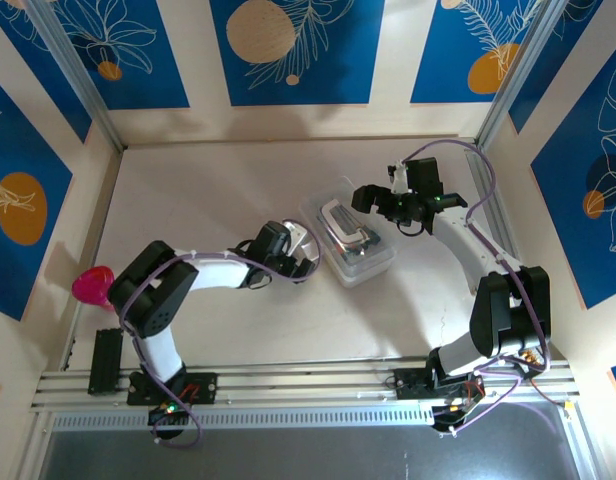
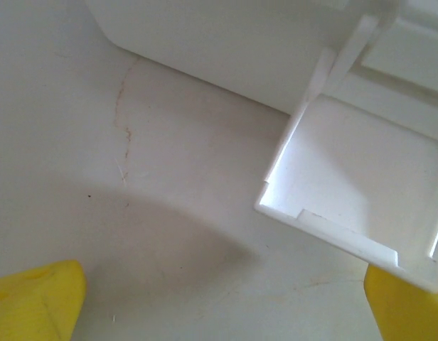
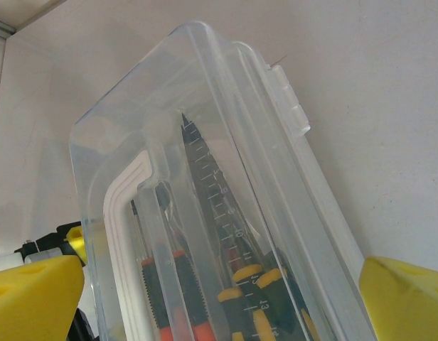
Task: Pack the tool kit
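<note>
The clear plastic box (image 1: 350,238) lies in the middle of the table with its lid down. Through the lid (image 3: 205,142) I see yellow-and-black-handled pliers (image 3: 258,284) and a red-and-black-handled tool (image 3: 173,284) inside. My right gripper (image 1: 368,198) hangs open over the box's far end, and its yellow fingertips (image 3: 34,295) straddle the box without touching it. My left gripper (image 1: 300,260) is open at the box's left side, low over the table. A white latch flap (image 2: 354,192) sticks out from the box wall (image 2: 226,42) just ahead of its right fingertip (image 2: 407,305).
A pink object (image 1: 93,285) sits at the table's left edge, with a black block (image 1: 105,360) near the left arm's base. Blue patterned walls close in the table on three sides. A second latch (image 3: 289,103) shows on the lid's long edge.
</note>
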`<action>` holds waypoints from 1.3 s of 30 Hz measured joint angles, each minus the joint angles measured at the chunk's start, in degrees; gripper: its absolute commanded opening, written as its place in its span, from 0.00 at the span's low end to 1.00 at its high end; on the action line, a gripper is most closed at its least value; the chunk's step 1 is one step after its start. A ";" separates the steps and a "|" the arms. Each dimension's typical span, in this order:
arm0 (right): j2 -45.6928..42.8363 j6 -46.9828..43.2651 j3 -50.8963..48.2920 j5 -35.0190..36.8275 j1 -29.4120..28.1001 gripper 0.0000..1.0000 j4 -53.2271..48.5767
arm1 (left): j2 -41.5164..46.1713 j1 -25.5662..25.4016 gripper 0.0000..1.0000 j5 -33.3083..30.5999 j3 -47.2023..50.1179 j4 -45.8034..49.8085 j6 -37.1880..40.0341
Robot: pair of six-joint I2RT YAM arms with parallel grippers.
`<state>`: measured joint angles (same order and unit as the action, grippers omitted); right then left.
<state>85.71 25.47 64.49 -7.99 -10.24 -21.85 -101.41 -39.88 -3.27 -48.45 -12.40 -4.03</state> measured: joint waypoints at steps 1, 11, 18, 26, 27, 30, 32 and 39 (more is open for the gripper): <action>0.00 0.02 0.00 -0.02 0.11 0.99 0.00 | 0.44 0.02 1.00 -0.02 0.04 0.09 0.00; 0.00 0.02 -0.68 -1.05 0.15 0.99 0.44 | 4.98 0.13 1.00 -0.02 0.09 0.63 -0.13; 0.00 0.04 -1.55 -1.68 0.15 0.99 1.33 | 6.32 0.74 1.00 0.00 0.09 0.61 -0.13; 0.00 0.07 -2.38 -2.58 0.15 0.99 1.88 | 4.70 1.11 1.00 0.15 -2.12 0.42 -0.13; 0.00 0.07 -2.49 -2.60 0.15 0.99 1.90 | 4.35 1.16 1.00 0.24 -2.49 0.37 -0.13; 0.00 0.07 -2.62 -2.78 0.15 0.99 1.99 | 3.72 1.20 1.00 0.26 -2.97 0.35 -0.13; 0.00 0.07 -2.64 -2.84 0.15 0.99 2.10 | 3.58 1.25 1.00 0.33 -3.08 0.33 -0.15; 0.00 0.07 -2.67 -2.99 0.15 0.99 2.21 | 3.02 1.31 1.00 0.72 -4.00 0.26 -0.15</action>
<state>85.71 25.54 61.82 -10.98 -10.09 -19.64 -98.39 -38.57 -2.55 -52.45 -12.14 -4.19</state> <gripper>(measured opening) 0.992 0.997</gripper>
